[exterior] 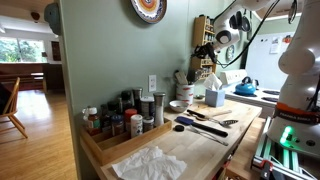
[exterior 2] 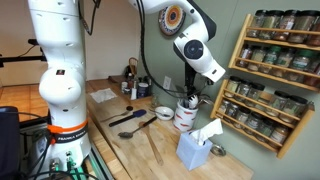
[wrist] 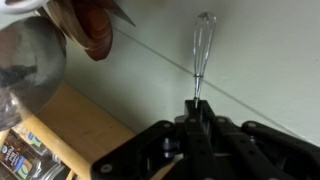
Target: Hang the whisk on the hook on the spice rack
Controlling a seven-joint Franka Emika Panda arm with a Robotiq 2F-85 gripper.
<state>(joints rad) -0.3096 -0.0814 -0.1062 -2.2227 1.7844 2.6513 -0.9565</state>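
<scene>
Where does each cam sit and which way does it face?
Exterior view: at one end of the counter, looking along it past the bottle tray toward the arm.
Exterior view: beside the robot base, facing the spice rack on the wall.
Wrist view: looks along the gripper and its whisk at the green wall.
Shared: both exterior views show the tissue box and utensil crock.

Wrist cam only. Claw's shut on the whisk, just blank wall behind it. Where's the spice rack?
Observer: The spice rack is on the green wall beside the claw, clearly apart from it.
Operator: What's under me?
Observer: A white crock of utensils, on the counter right below the claw.
Operator: Anything by the rack?
Observer: A blue tissue box on the counter, below the rack.
</scene>
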